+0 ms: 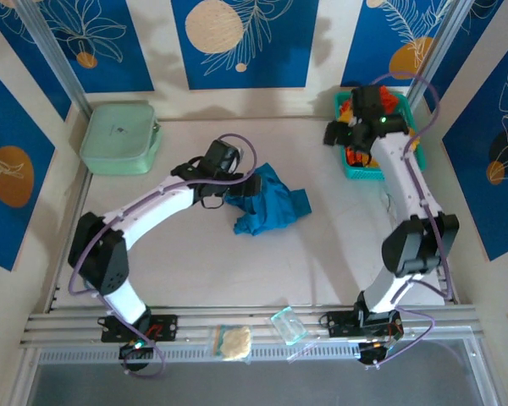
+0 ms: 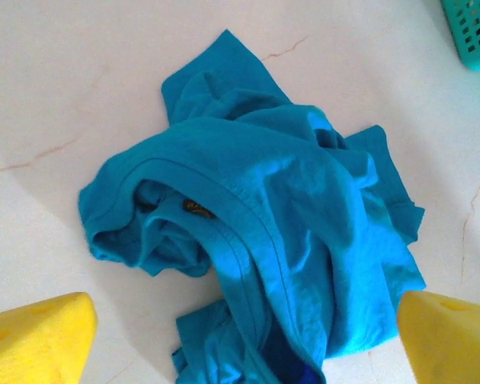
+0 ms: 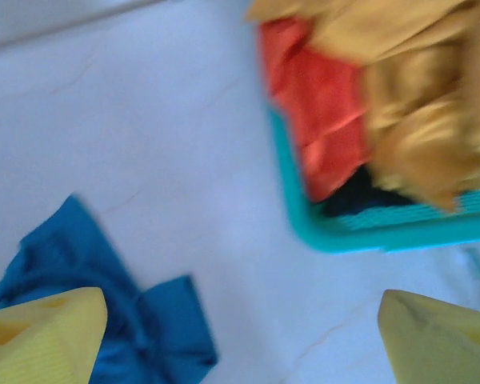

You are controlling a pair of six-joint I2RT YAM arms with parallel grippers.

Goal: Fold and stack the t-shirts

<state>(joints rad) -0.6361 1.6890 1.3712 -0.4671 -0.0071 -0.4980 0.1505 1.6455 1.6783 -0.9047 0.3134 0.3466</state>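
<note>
There are two robot arms: one left arm (image 1: 148, 210) and one right arm (image 1: 404, 182). Each arm has one tool, so that makes two: the left tool (image 2: 244, 344) and the right tool (image 3: 240, 336). I count three shirts: one blue shirt (image 1: 267, 207), one red shirt (image 3: 320, 120) and one yellow shirt (image 3: 420, 104). There is one basket (image 3: 384, 232), one green case (image 1: 118, 137), one small bag (image 1: 233, 341), one clear piece (image 1: 288, 324) and one counter (image 1: 237, 279).

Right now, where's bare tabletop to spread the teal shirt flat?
Free: table between teal shirt and front rail; also back strip between green case and basket. Crowded: right side, around basket and right arm.
</note>
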